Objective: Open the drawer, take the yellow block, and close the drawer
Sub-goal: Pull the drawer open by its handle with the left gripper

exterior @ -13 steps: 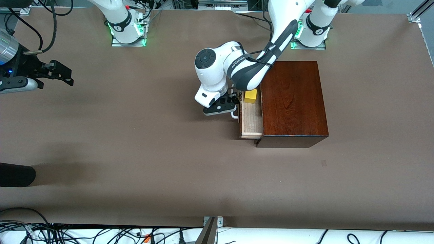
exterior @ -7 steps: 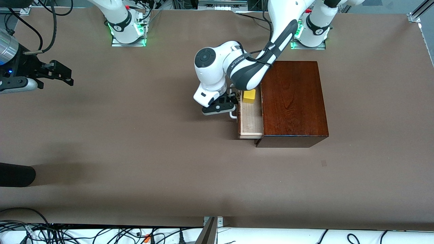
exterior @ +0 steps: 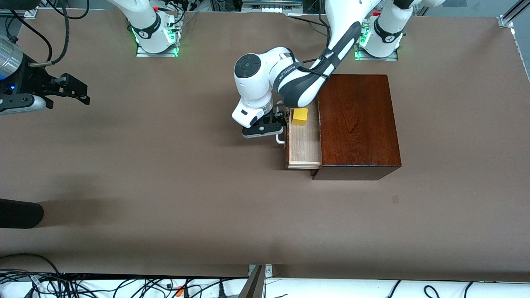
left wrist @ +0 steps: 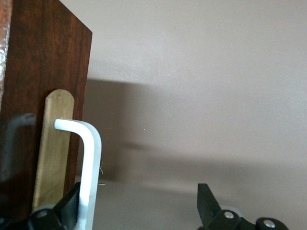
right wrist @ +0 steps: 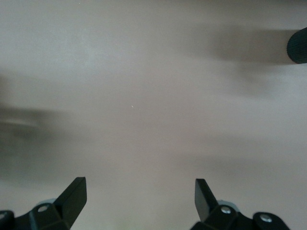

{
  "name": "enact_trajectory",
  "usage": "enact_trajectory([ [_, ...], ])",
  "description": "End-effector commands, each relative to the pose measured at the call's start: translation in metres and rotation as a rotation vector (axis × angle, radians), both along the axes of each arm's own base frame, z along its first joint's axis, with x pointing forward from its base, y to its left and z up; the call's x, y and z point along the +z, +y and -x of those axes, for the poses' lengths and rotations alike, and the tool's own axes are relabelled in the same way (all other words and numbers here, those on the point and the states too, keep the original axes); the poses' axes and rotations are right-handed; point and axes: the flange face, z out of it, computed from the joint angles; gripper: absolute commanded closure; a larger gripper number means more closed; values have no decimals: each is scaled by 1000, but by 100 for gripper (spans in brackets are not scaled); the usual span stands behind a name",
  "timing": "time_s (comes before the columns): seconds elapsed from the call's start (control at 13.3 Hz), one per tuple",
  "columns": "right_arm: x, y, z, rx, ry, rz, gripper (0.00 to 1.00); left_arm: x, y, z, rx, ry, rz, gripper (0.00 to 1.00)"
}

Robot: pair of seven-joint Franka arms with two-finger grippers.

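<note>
The dark wooden box (exterior: pixel 356 124) stands near the left arm's base. Its drawer (exterior: pixel 305 145) is pulled partly out toward the right arm's end of the table, showing the pale tray. The yellow block (exterior: pixel 299 116) sits in the tray at the end farther from the front camera. My left gripper (exterior: pixel 280 124) is open at the drawer front (left wrist: pixel 29 96), with one finger hooked inside the white handle (left wrist: pixel 88 163); it also shows in the left wrist view (left wrist: pixel 139 206). My right gripper (exterior: pixel 78 93) waits open and empty over the right arm's end of the table (right wrist: pixel 139 191).
A black rounded object (exterior: pixel 20 213) lies at the table's edge at the right arm's end, nearer the front camera; it also shows in the right wrist view (right wrist: pixel 297 45). Cables (exterior: pixel 83 285) run along the table's near edge.
The drawer has slid farther out toward the right arm's end, carrying the yellow block. My left gripper moved with the handle. The right arm has not moved.
</note>
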Motion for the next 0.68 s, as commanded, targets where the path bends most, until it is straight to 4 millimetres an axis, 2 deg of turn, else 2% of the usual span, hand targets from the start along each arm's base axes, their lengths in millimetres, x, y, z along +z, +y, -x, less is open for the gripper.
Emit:
enact_trajectory([
  [0.0,4,-1,-1,-6,-4,1,0,-10,-47,20,67,51,180,0],
  [0.23,5,-2,-1,-8,-7,1,0,-10,-37,25,-17,113,88,0],
  [0.38,5,-1,-1,-6,-7,1,0,3,-31,21,-42,129,54,0],
  [0.6,5,-1,-1,-6,-7,1,0,11,-23,19,-31,165,-4,0],
])
